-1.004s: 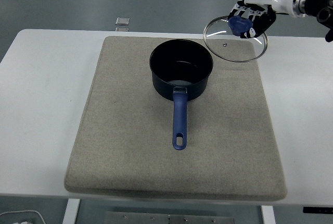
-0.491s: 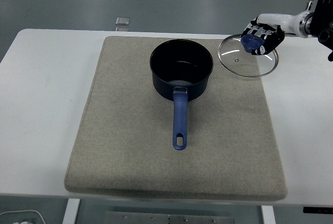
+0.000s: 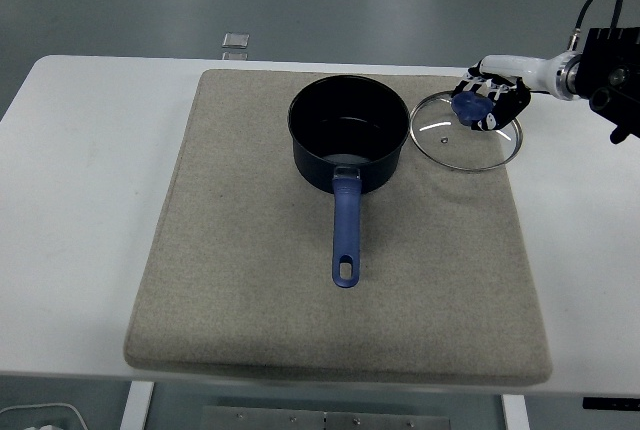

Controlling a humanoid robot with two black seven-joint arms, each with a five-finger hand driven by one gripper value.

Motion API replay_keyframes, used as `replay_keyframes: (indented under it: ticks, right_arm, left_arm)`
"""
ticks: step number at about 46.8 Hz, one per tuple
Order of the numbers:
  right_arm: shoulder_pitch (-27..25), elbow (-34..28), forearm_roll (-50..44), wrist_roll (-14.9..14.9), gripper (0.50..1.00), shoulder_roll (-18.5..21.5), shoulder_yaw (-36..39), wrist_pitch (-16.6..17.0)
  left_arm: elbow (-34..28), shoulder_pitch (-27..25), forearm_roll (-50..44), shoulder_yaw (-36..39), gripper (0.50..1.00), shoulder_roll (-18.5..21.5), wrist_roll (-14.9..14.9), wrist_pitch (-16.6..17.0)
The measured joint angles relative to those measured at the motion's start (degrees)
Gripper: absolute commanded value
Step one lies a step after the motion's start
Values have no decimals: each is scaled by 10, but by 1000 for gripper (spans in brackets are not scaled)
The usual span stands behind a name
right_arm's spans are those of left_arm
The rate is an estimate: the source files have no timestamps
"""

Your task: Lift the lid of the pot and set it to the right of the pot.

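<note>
Right hand (image 3: 487, 102) curled around the blue knob (image 3: 466, 104) of the glass lid (image 3: 466, 132), which sits low over the mat's (image 3: 340, 280) right edge, just right of the pot (image 3: 348, 135). Whether it is touching down, cannot tell. Best to lower it flat, keep its rim clear of the pot wall, and loosen the fingers only once it lies level. Lid: clear glass, metal rim, small vent hole. Pot dark blue, open, handle toward the tabletop's (image 3: 80, 200) near edge.

We see a clear glass lid (image 3: 465, 140) (metal-rimmed, glossy), a matt dark-blue saucepan (image 3: 348, 134), a rough beige felt mat (image 3: 250, 280).
</note>
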Motion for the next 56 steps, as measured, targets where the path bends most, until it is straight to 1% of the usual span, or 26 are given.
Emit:
replay_keyframes:
  ticks: [1,3,6,8,12,14,17,19,22,25,43,51,56]
  right_arm:
    - [-1,0,0,0,543,0,0,-1]
    - [-2,0,0,0,584,2,0,-6]
    - [-4,0,0,1,621,7,1,-11]
    - [-5,1,1,2,672,9,1,-15]
    - [-6,1,1,2,754,9,1,-19]
    - [-6,2,2,2,778,9,1,-20]
    - [-7,2,2,2,831,10,2,-20]
    - [-7,2,2,2,858,11,2,-20]
    - [-7,2,2,2,866,13,2,-19]
    - [-7,3,3,2,897,14,2,-16]
    - [-2,4,27,4,897,10,17,-12]
    - [-3,3,84,5,897,10,64,16]
    - [-6,3,132,7,897,9,96,22]
  left_arm:
    - [0,0,0,0,1000,0,0,0]
    - [0,0,0,0,1000,0,0,0]
    - [0,0,0,0,1000,0,0,0]
    - [0,0,0,0,1000,0,0,0]
    - [0,0,0,0,1000,0,0,0]
    - [0,0,0,0,1000,0,0,0]
    - [0,0,0,0,1000,0,0,0]
    - [0,0,0,0,1000,0,0,0]
    - [0,0,0,0,1000,0,0,0]
    - [0,0,0,0,1000,0,0,0]
    - [0,0,0,0,1000,0,0,0]
    - [0,0,0,0,1000,0,0,0]
    - [0,0,0,0,1000,0,0,0]
